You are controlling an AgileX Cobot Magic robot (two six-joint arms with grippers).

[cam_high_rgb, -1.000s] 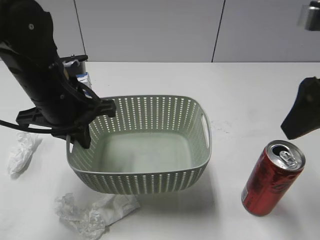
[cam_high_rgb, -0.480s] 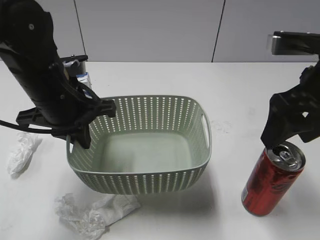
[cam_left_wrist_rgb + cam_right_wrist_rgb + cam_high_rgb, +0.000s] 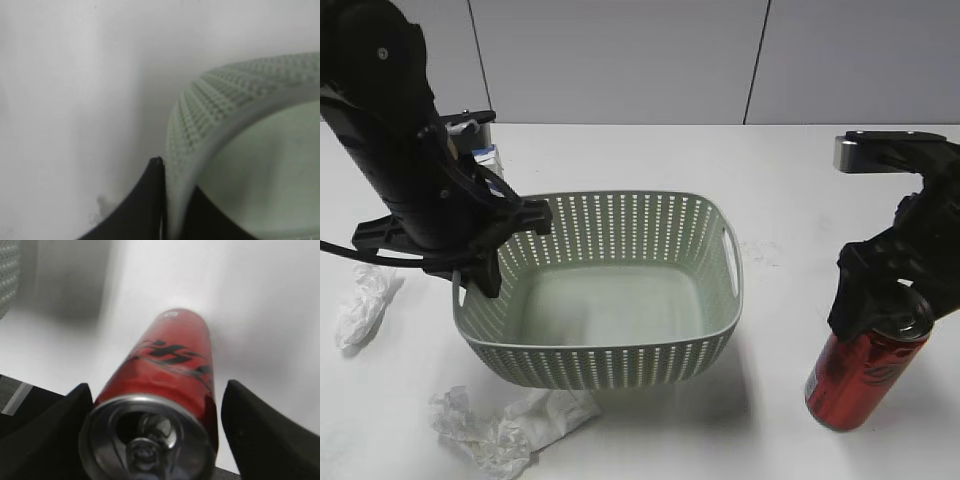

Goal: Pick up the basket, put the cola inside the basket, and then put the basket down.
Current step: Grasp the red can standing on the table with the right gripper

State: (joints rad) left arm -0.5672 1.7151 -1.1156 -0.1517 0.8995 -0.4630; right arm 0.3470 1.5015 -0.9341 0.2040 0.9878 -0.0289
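The pale sage-green basket (image 3: 610, 300) is in the middle of the exterior view, tilted, its left rim held up. My left gripper (image 3: 470, 275) is shut on that left rim; in the left wrist view the two dark fingers (image 3: 172, 195) pinch the perforated wall of the basket (image 3: 215, 100). The red cola can (image 3: 860, 370) stands upright on the table at the right. My right gripper (image 3: 880, 300) is open and lowered over the can's top. In the right wrist view the can (image 3: 165, 375) sits between the two spread fingers (image 3: 157, 435), with a gap on the right side.
Crumpled white paper (image 3: 510, 425) lies in front of the basket and another piece (image 3: 360, 305) lies at the left. A white-and-blue carton (image 3: 485, 155) is partly hidden behind the left arm. The white table (image 3: 790, 180) ends at a grey panelled wall.
My right gripper has come in from the upper right and dropped down over the top of the cola can. The left gripper and basket have not moved.
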